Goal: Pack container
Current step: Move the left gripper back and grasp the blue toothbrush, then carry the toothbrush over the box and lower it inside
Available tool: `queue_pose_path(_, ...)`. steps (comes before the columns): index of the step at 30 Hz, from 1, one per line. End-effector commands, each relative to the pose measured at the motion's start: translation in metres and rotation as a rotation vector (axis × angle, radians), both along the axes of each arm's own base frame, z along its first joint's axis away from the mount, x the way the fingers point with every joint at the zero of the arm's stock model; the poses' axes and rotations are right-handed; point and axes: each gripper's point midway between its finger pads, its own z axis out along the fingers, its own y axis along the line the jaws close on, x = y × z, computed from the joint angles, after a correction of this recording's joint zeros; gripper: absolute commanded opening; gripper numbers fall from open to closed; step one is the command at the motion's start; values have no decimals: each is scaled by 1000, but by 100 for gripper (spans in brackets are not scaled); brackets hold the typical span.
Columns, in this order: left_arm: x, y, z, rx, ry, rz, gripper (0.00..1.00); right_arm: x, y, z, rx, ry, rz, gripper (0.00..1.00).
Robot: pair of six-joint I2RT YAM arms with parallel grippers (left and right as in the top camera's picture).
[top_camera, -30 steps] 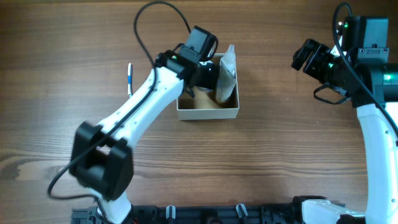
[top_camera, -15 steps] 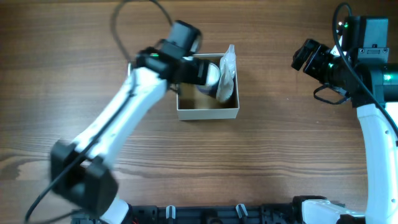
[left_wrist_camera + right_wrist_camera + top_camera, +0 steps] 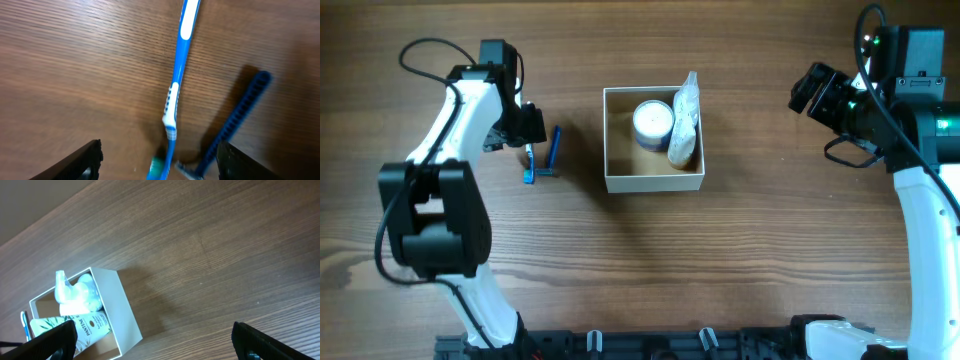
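Left gripper dropped round white-lidded jar in square white-walled cardboard container — now spread empty over blue-and-white plastic toothbrush, likely next pick. Right gripper parked, spread too.

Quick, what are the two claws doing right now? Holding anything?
Left claw: open, holding nothing, above the blue toothbrush and blue razor.
Right claw: open, holding nothing.

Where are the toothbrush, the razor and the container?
toothbrush [image 3: 172, 97]: left wrist view, middle of its handle.
razor [image 3: 240, 112]: left wrist view, middle of its blue handle.
container [image 3: 655, 184]: overhead view, its white front wall.
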Motion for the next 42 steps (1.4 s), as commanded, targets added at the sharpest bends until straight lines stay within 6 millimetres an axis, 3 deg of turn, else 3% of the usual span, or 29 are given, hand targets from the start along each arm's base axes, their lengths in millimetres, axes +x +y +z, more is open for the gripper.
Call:
queue_pose_path(1,-3,-6,-26,-31,53,-52,69,3,2,2,17,-7,-5,100)
queue_pose_path(5,0,-6,-43,-32,70,-51,56,3,2,2,17,-7,-5,100)
queue_pose_path(10,-2,-6,-48,-32,83,-51,17,3,2,2,17,-7,-5,100)
queue_pose_path(12,-3,-6,-48,-32,87,-51,15,3,2,2,17,-7,-5,100)
queue_pose_path(15,-2,-6,-49,-32,85,-51,24,3,2,2,17,-7,-5,100)
queue_pose_path(17,-3,-6,-52,-32,90,-51,24,3,2,2,17,-7,-5,100)
queue_pose_path(20,-4,-5,-52,-26,97,-51,9,3,2,2,17,-7,-5,100)
queue_pose_path(24,-12,1,-50,10,128,-83,4,3,2,2,17,-7,-5,100)
queue_pose_path(26,-14,3,-40,19,135,-100,4,3,2,2,17,-7,-5,100)
queue_pose_path(29,-7,0,-1,15,99,-89,4,3,2,2,17,-7,-5,99)
queue_pose_path(32,-7,-29,63,-65,16,-134,4,3,2,2,17,-7,-5,100)
queue_pose_path(34,-10,-68,110,-166,-93,-194,4,3,2,2,17,-7,-5,100)
queue_pose_path(37,-20,-123,160,-285,-232,-189,4,3,2,2,17,-7,-5,100)
queue_pose_path(39,-21,-166,172,-340,-284,-181,4,3,2,2,17,-7,-5,100)
queue_pose_path(42,-21,-199,150,-309,-273,-141,4,3,2,2,17,-7,-5,100)
